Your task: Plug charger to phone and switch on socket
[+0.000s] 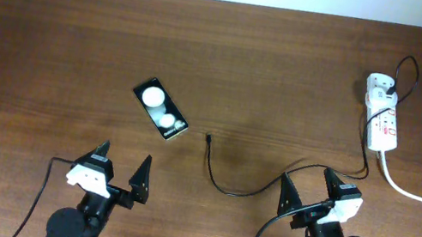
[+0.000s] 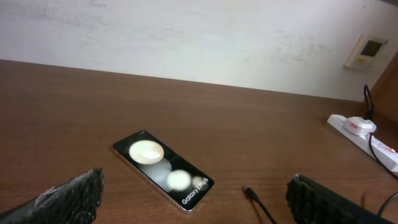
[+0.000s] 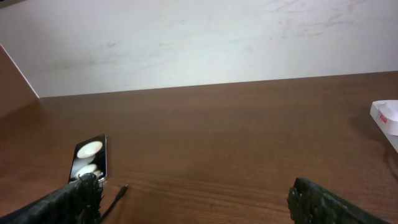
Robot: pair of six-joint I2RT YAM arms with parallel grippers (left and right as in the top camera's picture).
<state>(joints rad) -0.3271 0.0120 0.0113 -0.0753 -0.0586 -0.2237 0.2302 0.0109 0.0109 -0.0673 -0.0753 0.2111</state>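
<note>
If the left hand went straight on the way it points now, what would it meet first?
Probably the phone, lying just ahead of the open left hand; depth is unclear.

Wooden table (image 1: 51, 38), phone (image 1: 159, 109), charger (image 2: 250, 193), socket (image 1: 383, 123)

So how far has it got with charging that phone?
Done: an adapter sits in the socket. In hand: nothing; the left gripper and right gripper are open, empty. Left: the charger tip lies beside the phone, unplugged; then the socket needs switching on.
</note>
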